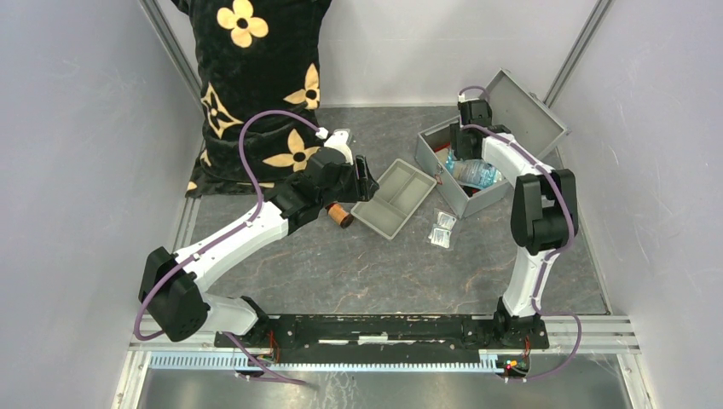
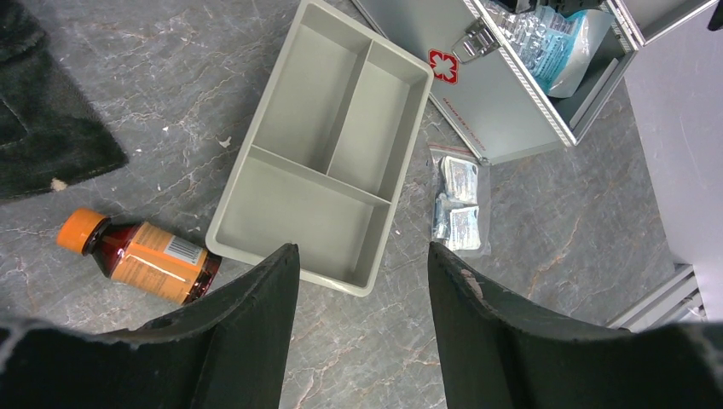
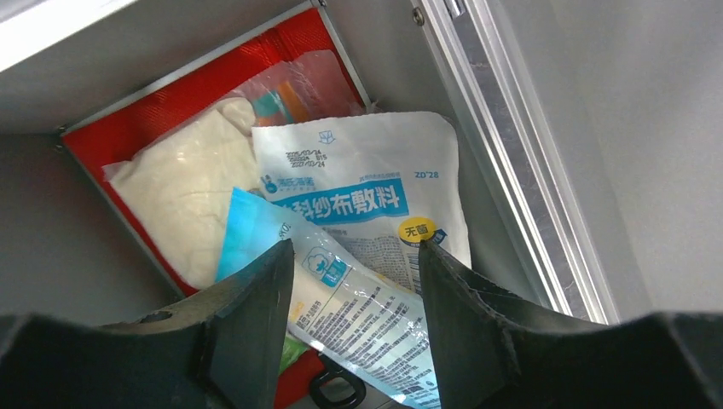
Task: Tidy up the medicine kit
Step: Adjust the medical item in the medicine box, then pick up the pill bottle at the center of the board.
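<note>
Your right tool [image 3: 355, 251] hangs spread inside the open medicine kit [image 3: 490, 170], far right on the counter [image 1: 341, 264], above a white packet [image 3: 367, 162] printed 纱布敷料. Your left tool [image 2: 362, 256] is spread and empty over the grey tray [image 2: 332, 153].

From above, the right arm [image 1: 503, 158] covers much of the inside of the medicine kit [image 1: 522, 109]. In the left wrist view the kit runs off the frame at 1 o'clock. At 8 o'clock, the base of the brown bottle [image 2: 145, 256] shows just beside a finger of the left gripper [image 2: 362, 251]. Print on the sachets [image 2: 459, 209] is unreadable.
</note>
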`<state>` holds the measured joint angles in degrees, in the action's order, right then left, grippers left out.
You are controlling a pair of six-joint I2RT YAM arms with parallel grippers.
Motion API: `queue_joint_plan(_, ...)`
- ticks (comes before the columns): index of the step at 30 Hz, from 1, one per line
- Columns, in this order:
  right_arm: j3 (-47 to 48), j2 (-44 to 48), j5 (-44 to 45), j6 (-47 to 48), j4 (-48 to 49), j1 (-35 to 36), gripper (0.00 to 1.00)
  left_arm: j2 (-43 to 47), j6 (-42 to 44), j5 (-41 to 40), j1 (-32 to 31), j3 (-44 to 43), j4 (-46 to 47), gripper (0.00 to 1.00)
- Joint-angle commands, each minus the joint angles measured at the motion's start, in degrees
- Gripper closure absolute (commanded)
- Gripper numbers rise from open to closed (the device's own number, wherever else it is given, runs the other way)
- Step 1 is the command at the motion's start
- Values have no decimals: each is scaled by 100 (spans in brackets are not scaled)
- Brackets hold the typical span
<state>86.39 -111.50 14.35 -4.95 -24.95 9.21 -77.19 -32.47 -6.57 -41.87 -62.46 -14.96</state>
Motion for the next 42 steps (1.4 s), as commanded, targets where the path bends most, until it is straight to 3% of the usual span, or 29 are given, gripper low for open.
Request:
queue_joint_plan(1,110,-134,289,46,-24,-56,38,139,228,-113,-14,-83,-7,36)
queue_joint_plan(6,-26,-282,-1,-153,14,-215,38,138,223,-108,-14,-65,-17,36)
queue_joint_plan(20,-217,-437,-1898,-97,390,-404,36,212,162,-72,-10,64,-9,36)
queue_joint_plan(28,-542,892,-1007,19,859,-398,34,397,270,-404,-6,-22,-78,36)
queue_joint_plan(36,-641,1870,-948,-56,761,-351,32,450,364,-604,131,-107,-277,35)
queue_joint_plan(42,-1137,2481,-1419,-274,741,12,32,661,261,-952,436,144,-608,35)
